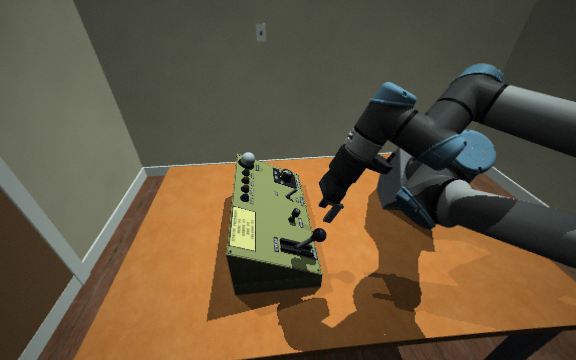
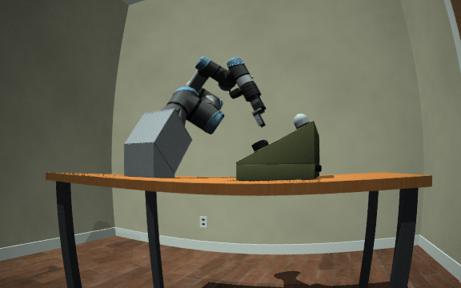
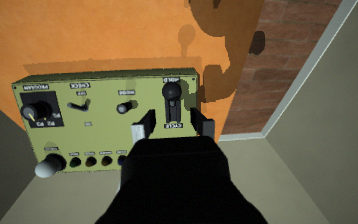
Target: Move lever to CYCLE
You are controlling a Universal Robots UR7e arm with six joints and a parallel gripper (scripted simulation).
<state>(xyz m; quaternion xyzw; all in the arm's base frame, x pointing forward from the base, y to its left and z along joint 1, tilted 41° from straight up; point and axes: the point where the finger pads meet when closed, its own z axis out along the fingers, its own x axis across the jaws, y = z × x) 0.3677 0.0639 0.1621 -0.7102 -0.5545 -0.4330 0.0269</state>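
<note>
Pincer (image 3: 172,126) wide, empty, above console (image 3: 105,107); lever (image 3: 172,92) at HOLD end, CYCLE label nearer.

- Surface (image 1: 165,280): orange top, carried on dark legs (image 2: 66,224) over a wood-plank floor (image 2: 224,268); a thin lighter front edge shows in the exterior view.
- Console (image 1: 260,220): olive-green wedge-shaped housing resting directly on the surface, left of centre in the top view, its sloped face rising toward the far left edge.
- Arm pedestal (image 2: 154,146): grey angular block standing directly on the surface, well apart from the console, toward the far right side in the top view.
- Dark shadows of console and arm fall across the near part of the surface.
</note>
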